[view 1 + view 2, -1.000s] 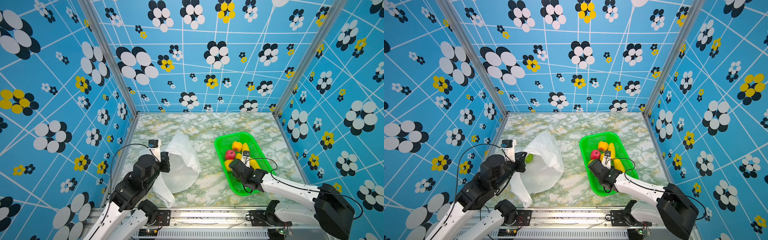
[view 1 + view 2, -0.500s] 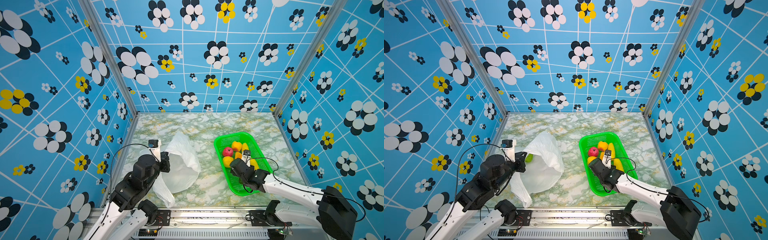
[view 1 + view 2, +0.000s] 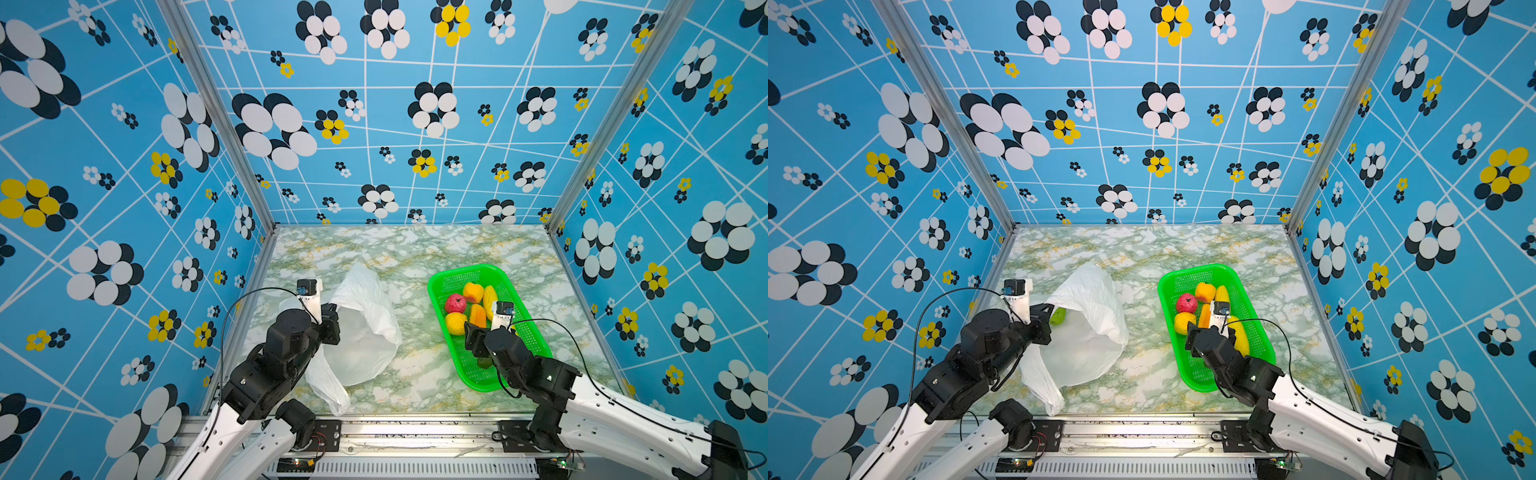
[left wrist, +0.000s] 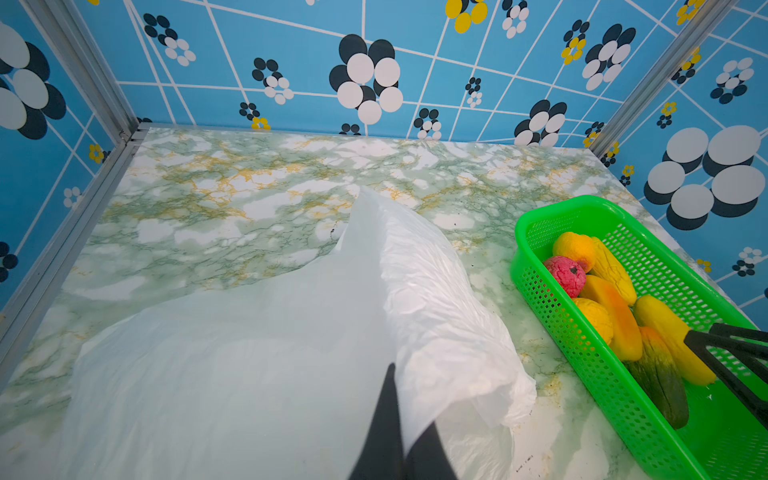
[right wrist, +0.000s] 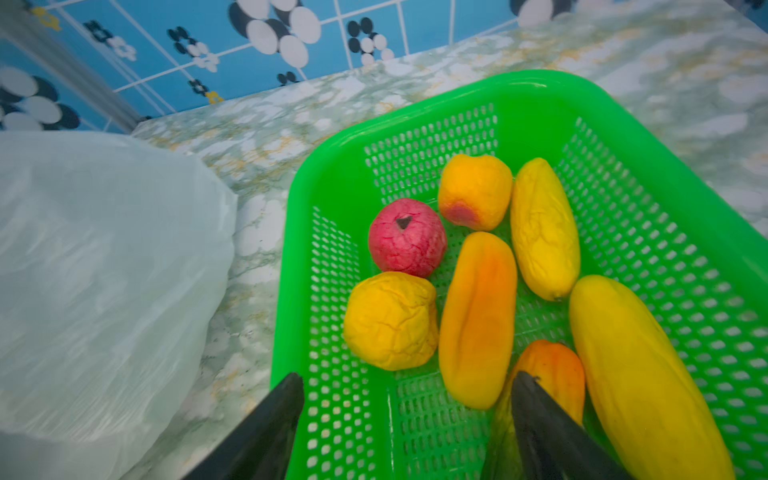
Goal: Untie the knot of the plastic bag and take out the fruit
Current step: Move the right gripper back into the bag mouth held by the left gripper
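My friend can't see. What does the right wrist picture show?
A green basket holds seven toy fruits: one red, the rest mostly yellow or orange. The right gripper hangs open over it, black fingers apart with nothing between them. A white bag lies beside the basket on the marble table.

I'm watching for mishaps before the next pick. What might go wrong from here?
1. The left gripper pinches only a thin edge of the bag. If it slips, the plastic may fall over the green fruit at its mouth.
2. The right gripper, open, hangs above the basket with one finger over the orange-green fruit. Reaching down may knock it.
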Robot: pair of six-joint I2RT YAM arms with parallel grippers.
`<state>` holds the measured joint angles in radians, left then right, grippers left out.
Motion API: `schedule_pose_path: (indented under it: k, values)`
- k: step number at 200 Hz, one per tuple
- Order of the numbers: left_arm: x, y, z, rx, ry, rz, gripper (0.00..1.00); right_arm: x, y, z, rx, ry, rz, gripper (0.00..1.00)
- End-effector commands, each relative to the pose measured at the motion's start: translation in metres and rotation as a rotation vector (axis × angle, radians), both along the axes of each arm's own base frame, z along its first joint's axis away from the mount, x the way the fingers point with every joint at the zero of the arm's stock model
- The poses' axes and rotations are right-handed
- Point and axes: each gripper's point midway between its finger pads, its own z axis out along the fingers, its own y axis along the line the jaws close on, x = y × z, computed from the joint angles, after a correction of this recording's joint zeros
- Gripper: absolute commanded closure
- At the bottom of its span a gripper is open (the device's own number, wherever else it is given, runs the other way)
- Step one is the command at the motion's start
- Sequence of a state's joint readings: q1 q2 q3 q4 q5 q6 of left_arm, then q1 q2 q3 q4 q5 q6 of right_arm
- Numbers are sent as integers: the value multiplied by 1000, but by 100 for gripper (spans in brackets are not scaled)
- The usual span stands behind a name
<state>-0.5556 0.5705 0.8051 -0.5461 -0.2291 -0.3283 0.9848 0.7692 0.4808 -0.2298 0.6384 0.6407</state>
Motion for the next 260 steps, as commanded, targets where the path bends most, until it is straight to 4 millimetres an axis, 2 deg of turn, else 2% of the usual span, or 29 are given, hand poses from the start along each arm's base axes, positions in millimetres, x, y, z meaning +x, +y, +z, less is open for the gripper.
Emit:
schedule_pose_path:
  k: [1, 17, 52, 68, 95, 133, 167, 189, 222, 260]
  values:
    - [5, 4, -4, 15, 7, 29, 100, -11, 34, 23, -17, -115, 163, 21]
    - [6, 3, -4, 15, 11, 26, 100, -22, 61, 31, -17, -161, 258, 23]
    - [6, 2, -4, 16, 12, 23, 100, -42, 119, 35, -58, -194, 421, 31]
    - [7, 4, -4, 23, 11, 31, 100, -50, 147, 34, -70, -182, 497, 39]
    - [8, 2, -4, 23, 12, 27, 100, -69, 197, 31, -48, -167, 639, 46]
    - [6, 3, -2, 18, 7, 24, 100, -103, 254, 28, -88, -178, 770, 51]
    - [5, 2, -3, 15, 9, 21, 100, -120, 286, 18, -73, -145, 866, 53]
    - [4, 2, -4, 12, 14, 17, 100, -123, 304, 6, -104, -110, 885, 57]
    - [3, 3, -2, 8, 5, 18, 100, -121, 318, -17, -144, -70, 870, 60]
    - [2, 2, -3, 5, 7, 12, 100, -114, 329, -30, -172, -60, 846, 61]
